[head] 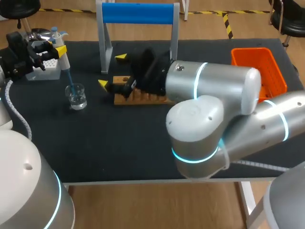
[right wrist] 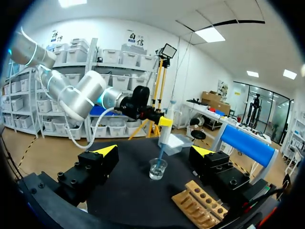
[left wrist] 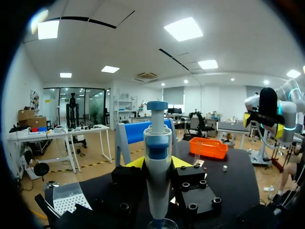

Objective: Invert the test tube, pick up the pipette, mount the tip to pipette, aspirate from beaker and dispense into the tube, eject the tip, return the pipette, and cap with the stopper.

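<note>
Left gripper (head: 58, 49) clamps pipette (head: 65, 62) upright, tip in beaker (head: 76, 98) for aspirating; right gripper (head: 112, 70) wide open, empty, above wooden rack (head: 143, 98).

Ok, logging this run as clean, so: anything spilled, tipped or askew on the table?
Nothing stands out. The beaker stands upright with no puddle showing, the left end effector holds the pipette with its tip in the beaker, and the wooden rack lies flat.

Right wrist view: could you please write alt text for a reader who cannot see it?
The left gripper holds a pipette upright, its tip down inside a glass beaker on the black table. The right gripper stands open, the beaker ahead of it and a wooden rack beside one finger.
</note>
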You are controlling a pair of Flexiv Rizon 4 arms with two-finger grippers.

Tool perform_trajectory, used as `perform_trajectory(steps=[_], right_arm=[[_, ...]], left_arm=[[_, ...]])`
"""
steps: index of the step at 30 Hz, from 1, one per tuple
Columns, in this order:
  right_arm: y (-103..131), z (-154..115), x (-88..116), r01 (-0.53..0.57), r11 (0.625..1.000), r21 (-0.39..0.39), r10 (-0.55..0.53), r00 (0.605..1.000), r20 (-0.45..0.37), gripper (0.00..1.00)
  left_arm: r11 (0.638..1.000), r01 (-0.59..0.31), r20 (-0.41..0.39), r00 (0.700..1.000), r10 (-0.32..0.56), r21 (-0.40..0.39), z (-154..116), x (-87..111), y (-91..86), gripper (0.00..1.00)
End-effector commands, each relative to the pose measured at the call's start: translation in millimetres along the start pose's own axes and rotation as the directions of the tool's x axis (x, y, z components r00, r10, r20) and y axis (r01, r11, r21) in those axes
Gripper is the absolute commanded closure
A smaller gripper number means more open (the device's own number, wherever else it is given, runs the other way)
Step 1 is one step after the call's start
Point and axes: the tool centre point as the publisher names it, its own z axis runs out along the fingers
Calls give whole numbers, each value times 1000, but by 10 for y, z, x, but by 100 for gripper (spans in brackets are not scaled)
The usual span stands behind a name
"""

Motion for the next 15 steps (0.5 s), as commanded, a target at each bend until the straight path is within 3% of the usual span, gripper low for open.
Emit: perform_trajectory(steps=[1,15], right_arm=[[115,-28,-135,-12,1000,-7,9,939,-344,0],[455,437,-263,-8,999,-42,-12,889,-458,0]], left_arm=[[1000,-1,4,1000,1,1,2,11,2,100],[1000,-1,4,1000,1,1,2,11,2,100]])
